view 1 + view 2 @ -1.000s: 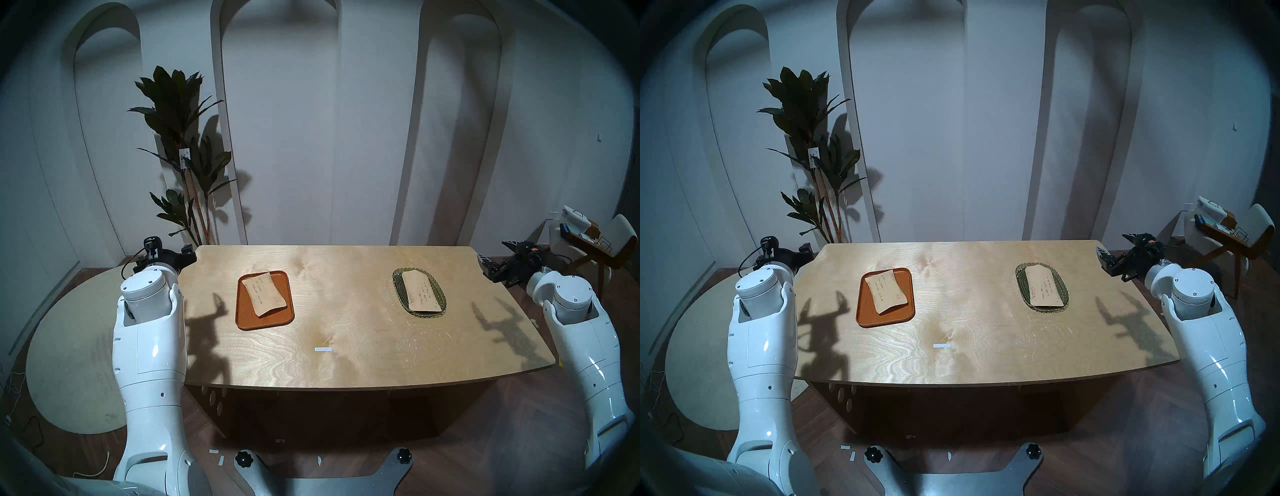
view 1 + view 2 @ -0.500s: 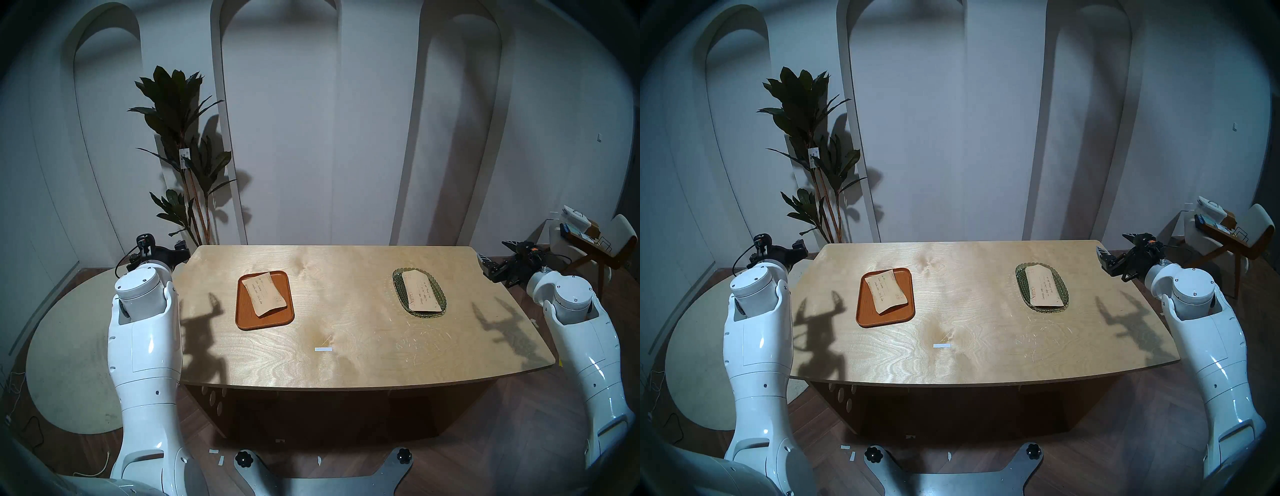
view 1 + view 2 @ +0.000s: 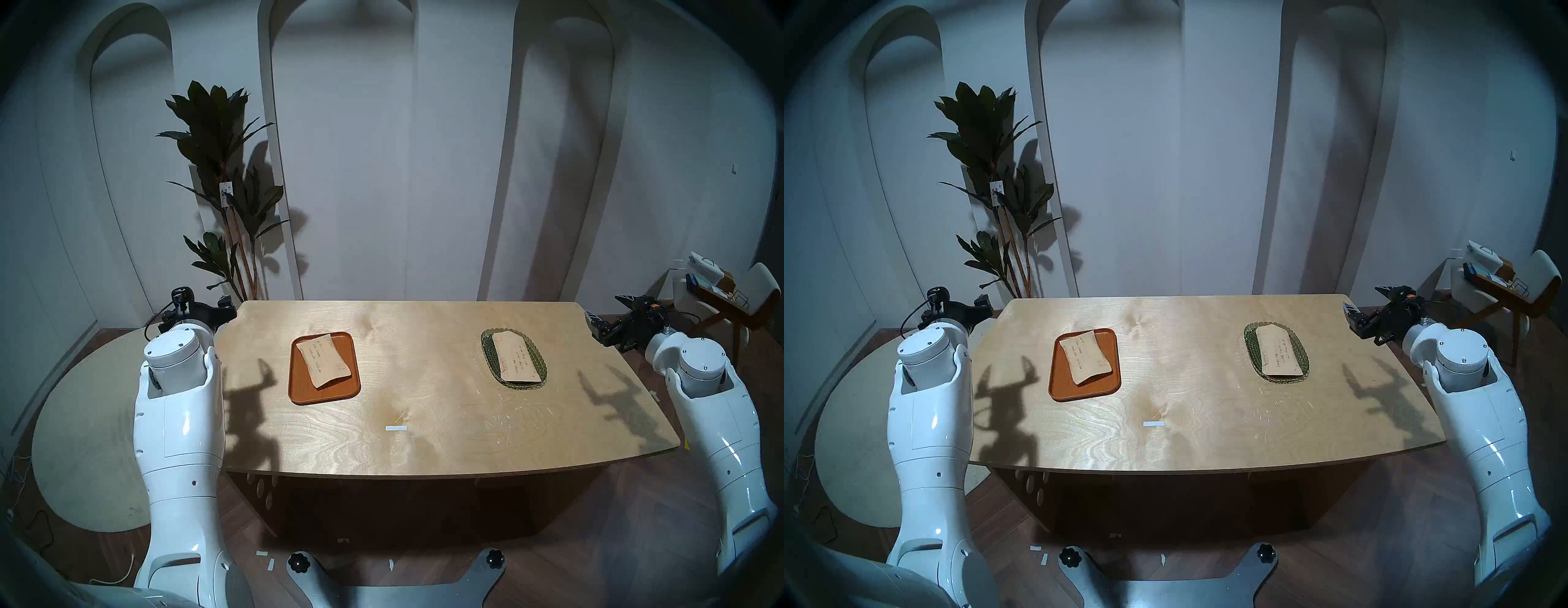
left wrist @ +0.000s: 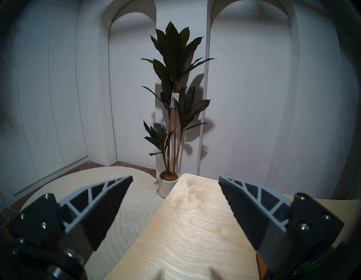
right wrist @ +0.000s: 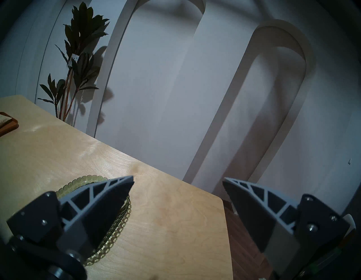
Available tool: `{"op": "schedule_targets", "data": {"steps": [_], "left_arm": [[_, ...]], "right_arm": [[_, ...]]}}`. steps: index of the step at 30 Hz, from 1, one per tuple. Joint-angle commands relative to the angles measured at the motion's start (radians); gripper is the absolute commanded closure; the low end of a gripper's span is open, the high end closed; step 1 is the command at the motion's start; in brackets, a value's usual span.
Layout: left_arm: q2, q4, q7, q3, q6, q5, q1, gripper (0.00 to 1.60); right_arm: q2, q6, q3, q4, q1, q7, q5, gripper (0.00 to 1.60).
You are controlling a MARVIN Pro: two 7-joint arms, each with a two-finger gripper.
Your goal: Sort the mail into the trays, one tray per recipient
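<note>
My left gripper (image 4: pixel 175 179) hangs at the far left corner of the table (image 3: pixel 424 407), fingers spread wide and empty. My right gripper (image 5: pixel 178 180) hangs off the far right edge, likewise spread and empty. Both are well apart from the mail.

Left envelope (image 3: pixel 324 359): lies skewed inside the wooden tray (image 3: pixel 297 382) on the left half of the table, right of my left gripper. One near corner looks slightly raised above the tray floor.

Right envelope (image 3: pixel 516 356): lies lengthwise in the green dish (image 3: pixel 488 339) on the right half, pointed flap at the far end, left of my right gripper. Dark written lines and a small red mark show on each envelope; the words are too small to read.

White strip (image 3: pixel 396 428): lies alone near the table's near middle, between the two containers and apart from both.

Head views: show both containers, both envelopes, and my arms' shadows on the tabletop.

Left wrist view: shows only the table's bare far left corner, a round rug (image 4: pixel 125 195), a potted plant (image 4: pixel 173 97) against the wall and a sliver of the wooden tray at the bottom; no mail.

Right wrist view: shows the dish's scalloped rim behind my left-hand finger (image 5: pixel 109 197) and a sliver of the wooden tray at the far left edge; the right envelope is hidden there.
</note>
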Motion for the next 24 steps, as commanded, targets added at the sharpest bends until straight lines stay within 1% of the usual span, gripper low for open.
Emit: {"op": "schedule_targets", "data": {"steps": [1, 24], "left_arm": [[0.006, -0.024, 0.002, -0.002, -0.008, 0.001, -0.015, 0.0], [0.005, -0.024, 0.001, -0.003, -0.008, 0.003, -0.015, 0.0]], "right_arm": [[0.007, -0.011, 0.007, -0.016, 0.006, 0.002, -0.001, 0.0], [0.009, -0.011, 0.006, -0.016, 0.006, 0.0, 0.0, 0.0]]}}
